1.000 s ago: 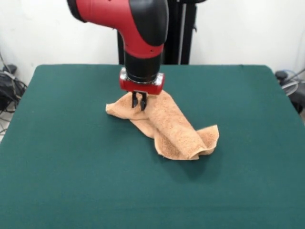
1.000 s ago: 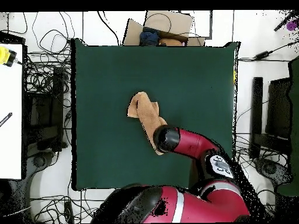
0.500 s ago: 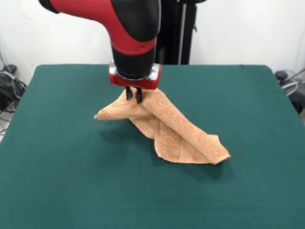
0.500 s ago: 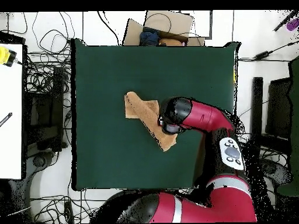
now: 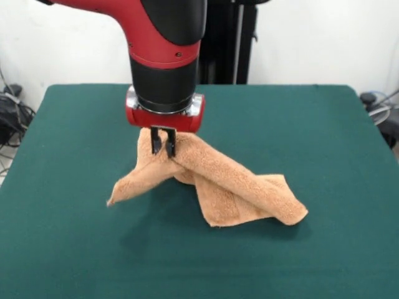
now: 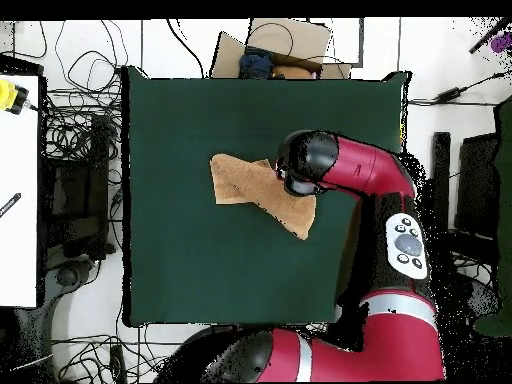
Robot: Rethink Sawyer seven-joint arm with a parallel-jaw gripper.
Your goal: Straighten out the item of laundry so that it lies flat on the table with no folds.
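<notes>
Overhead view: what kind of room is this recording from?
Probably a robotics lab: a large dark green cloth-topped table ringed by tangled black cables, with a red and black robot arm lifting a small orange-tan terry towel.

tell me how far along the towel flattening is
Done: the gripper is shut on a pinch of the towel and holds that part off the table. In hand: the raised cloth drapes down in twisted folds, one end resting on the green top. Left: the whole spreading; no part lies flat yet.
</notes>
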